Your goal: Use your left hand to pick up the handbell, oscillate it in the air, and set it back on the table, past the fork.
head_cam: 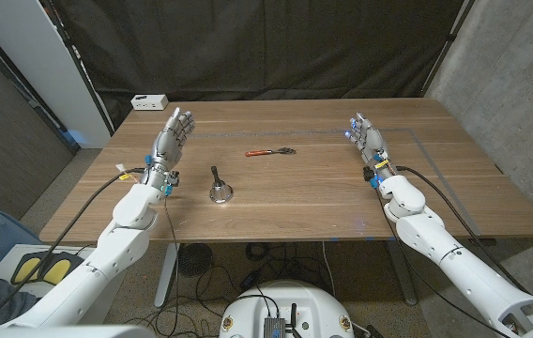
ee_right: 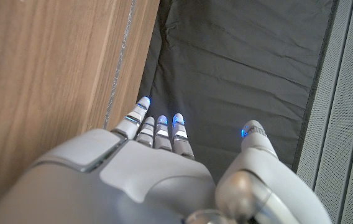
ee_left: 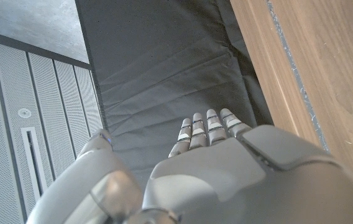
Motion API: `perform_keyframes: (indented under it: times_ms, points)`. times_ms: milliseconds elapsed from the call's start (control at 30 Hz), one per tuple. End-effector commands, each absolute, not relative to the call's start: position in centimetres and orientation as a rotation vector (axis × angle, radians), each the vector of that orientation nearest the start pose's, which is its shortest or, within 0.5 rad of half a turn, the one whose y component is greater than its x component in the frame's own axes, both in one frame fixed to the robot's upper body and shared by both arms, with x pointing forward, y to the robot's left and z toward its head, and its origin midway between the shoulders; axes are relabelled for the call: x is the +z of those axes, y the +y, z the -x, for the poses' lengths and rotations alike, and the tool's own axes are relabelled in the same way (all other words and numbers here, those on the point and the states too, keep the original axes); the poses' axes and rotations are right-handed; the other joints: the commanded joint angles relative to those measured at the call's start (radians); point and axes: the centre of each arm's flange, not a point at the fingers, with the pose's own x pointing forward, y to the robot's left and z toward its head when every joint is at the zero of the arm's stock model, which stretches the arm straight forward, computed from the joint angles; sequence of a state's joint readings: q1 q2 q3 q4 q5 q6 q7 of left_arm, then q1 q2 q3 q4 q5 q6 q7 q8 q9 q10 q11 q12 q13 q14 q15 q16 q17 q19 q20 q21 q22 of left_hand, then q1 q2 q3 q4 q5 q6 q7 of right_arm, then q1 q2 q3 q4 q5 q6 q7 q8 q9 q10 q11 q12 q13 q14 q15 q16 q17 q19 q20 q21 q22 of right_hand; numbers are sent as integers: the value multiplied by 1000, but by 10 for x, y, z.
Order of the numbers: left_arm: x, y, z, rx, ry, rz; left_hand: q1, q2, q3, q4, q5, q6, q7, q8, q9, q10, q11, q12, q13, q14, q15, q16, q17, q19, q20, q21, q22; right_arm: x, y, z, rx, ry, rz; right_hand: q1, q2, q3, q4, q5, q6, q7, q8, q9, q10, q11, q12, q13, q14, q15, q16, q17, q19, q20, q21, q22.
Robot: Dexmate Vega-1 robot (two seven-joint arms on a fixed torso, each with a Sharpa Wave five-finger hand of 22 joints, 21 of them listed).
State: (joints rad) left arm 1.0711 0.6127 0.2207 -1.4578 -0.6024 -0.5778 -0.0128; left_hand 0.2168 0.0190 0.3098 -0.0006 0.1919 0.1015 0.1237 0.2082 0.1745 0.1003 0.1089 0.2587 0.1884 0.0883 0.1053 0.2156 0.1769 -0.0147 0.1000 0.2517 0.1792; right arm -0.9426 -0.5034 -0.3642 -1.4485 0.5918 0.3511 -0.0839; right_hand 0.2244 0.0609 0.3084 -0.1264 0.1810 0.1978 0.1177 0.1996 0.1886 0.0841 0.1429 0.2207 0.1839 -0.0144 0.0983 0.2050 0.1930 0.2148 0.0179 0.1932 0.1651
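wooden table (head_cam: 342, 202): handbell (head_cam: 220, 192), fork (head_cam: 269, 152) apart.

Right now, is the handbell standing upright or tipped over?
Upright. In the head view the handbell stands mouth-down on the table, its dark handle pointing up, untouched by the left hand.

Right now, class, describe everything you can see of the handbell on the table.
The handbell is small, with a shiny metal-looking bell and a thin dark handle. It stands upright, mouth down, on the wooden table, handle leaning slightly away. It sits towards the robot's left side, nearer the robot than the fork. Nothing touches it; the left hand is apart from it.
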Motion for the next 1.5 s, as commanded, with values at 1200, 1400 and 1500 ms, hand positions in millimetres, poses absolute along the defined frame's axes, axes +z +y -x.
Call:
perform_keyframes:
  times_ms: [1200, 1400, 1500]
  points:
    - [-46, 337, -482, 105, -1161, -326, 117, 29, 63, -114, -3, 198, -31, 21, 6, 193, -36, 22, 7, 214, -43, 13, 0, 234, 15, 47, 6, -37, -264, -592, 177, -685, -40, 27, 4, 7, -15, -4, 5, -2, -2, 2, 46, 2, 8, 4, 42, -5, 4, 4, 47, 1, 10, 5]
    - [-42, 337, -470, 178, -1172, -439, 120, 29, 65, -117, -3, 203, -34, 19, 6, 199, -44, 22, 7, 219, -46, 11, 0, 233, 17, 44, 6, -37, -268, -585, 165, -700, -34, 31, 5, 8, -17, -4, 19, -6, 2, 2, 55, -4, 9, 4, 50, -8, 5, 4, 53, 0, 10, 5]
    - [-38, 337, -464, 223, -1182, -512, 121, 29, 65, -118, -3, 206, -35, 19, 6, 200, -46, 21, 7, 220, -48, 10, 0, 232, 18, 43, 6, -36, -269, -582, 162, -704, -32, 34, 6, 8, -18, -4, 46, -8, 11, 2, 56, -6, 8, 4, 51, -9, 4, 4, 55, -2, 9, 5]
